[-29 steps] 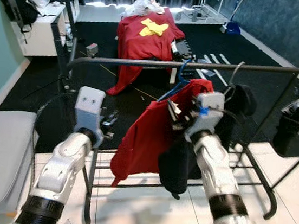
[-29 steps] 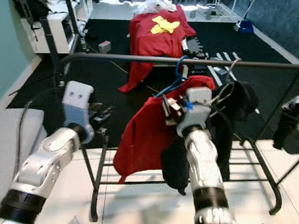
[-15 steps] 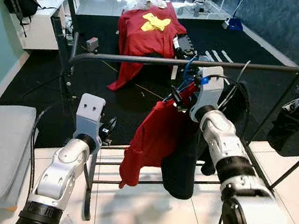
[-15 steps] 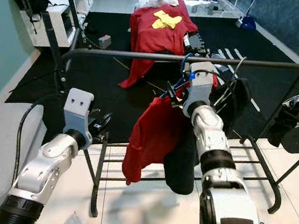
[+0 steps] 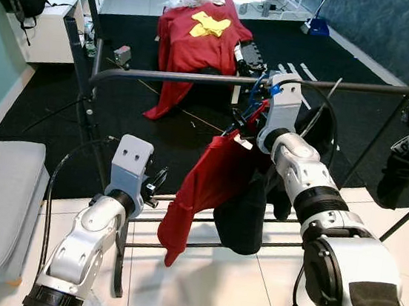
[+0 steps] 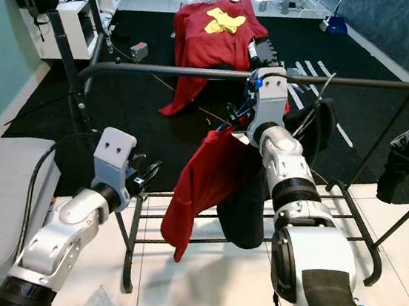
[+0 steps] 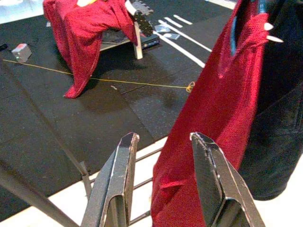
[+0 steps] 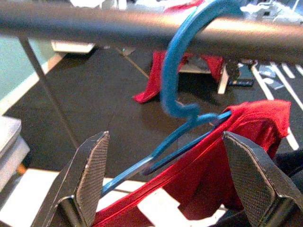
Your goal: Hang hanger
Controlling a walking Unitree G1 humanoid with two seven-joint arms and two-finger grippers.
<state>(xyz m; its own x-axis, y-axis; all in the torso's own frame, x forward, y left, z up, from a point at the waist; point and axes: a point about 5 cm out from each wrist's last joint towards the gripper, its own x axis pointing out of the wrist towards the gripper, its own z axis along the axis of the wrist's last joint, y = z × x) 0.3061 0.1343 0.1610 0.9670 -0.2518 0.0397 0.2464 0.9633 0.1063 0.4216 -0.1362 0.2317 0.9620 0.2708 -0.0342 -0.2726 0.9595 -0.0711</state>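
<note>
hanger [image 8: 176, 75] hook now over rail [image 8: 94, 21]

The right gripper [image 8: 165, 189], fingers spread wide, sits just under the dark rail [image 5: 272, 84], where the blue hanger [image 8: 177, 90] hooks over and blocks the gap straight ahead. A red shirt [image 5: 212, 184] and a black garment [image 5: 245, 218] hang close together below, crowding the rack's middle. Left of them the rail runs bare, with open air down to the lower crossbars [image 5: 181, 221]. The left gripper [image 7: 163, 179], fingers apart, faces the red shirt with clear space between.
</note>
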